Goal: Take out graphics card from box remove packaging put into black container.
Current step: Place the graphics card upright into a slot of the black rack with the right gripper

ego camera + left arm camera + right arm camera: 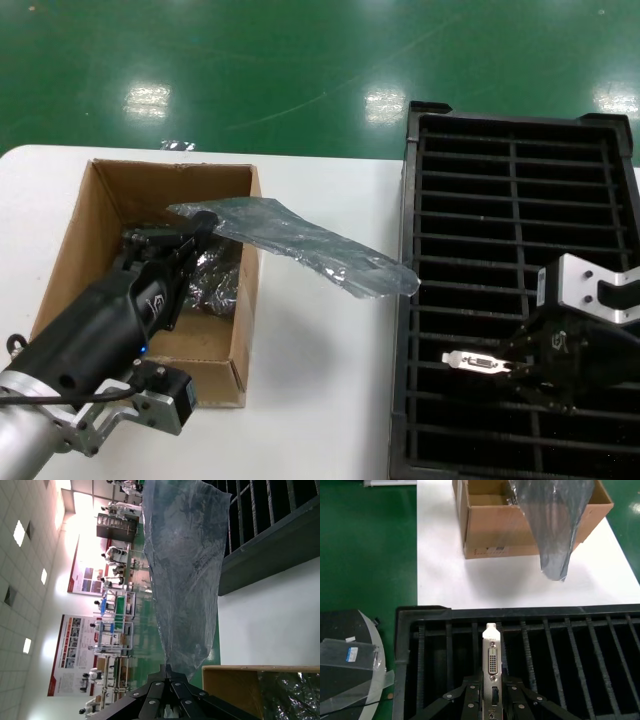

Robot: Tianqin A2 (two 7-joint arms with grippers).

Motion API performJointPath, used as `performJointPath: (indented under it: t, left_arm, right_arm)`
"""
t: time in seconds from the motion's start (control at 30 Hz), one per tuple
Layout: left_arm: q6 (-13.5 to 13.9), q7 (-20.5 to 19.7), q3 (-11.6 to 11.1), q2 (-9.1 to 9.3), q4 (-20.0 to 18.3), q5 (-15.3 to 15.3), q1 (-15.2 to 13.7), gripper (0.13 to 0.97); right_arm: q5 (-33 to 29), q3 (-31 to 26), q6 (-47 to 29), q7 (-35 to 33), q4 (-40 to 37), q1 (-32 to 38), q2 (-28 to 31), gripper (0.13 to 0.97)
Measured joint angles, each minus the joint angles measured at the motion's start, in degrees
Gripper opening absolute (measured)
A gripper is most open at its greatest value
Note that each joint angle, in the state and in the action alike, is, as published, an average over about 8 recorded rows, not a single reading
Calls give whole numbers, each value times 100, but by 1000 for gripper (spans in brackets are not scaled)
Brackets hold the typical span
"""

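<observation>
Nearest: left tool (196, 228), at the end of the left arm reaching up from the near-left corner, pinched shut on one end of the packaging (300, 245). Hovering over the box (95, 220), which sits on the left side of the white counter (320, 380). Bag sticking out flat and to the right from those fingers, past the box's right wall, free end hanging in the air over bare counter, short of the black container (420, 330). Looks empty and see-through from the left wrist view (187, 570). More crinkly plastic (215, 285) lying down inside the box under the tool.

Right side, a bit farther over: right tool (515, 362) low over the near half of the black container, clamped on the graphics card (475, 361). Silver bracket pointing left, white port facing up. Right wrist view shows the card (491, 660) held edge-on between the fingers (470, 700), bracket lined up along the slots, lower part down among the ribs. Can't tell if it's fully seated.

Far beyond the counter: green floor (250, 70) with light glare.
</observation>
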Motion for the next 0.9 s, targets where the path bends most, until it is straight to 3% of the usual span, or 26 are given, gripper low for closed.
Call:
performJointPath:
  t: [0.5, 0.9]
  left_arm:
    - [0, 0, 0, 0, 0, 0, 0, 138]
    - [0, 0, 0, 0, 0, 0, 0, 138]
  right_arm:
    - [-180, -150, 106, -363, -445, -50, -232, 193]
    - [-247, -155, 172, -603, -628, -25, -318, 272]
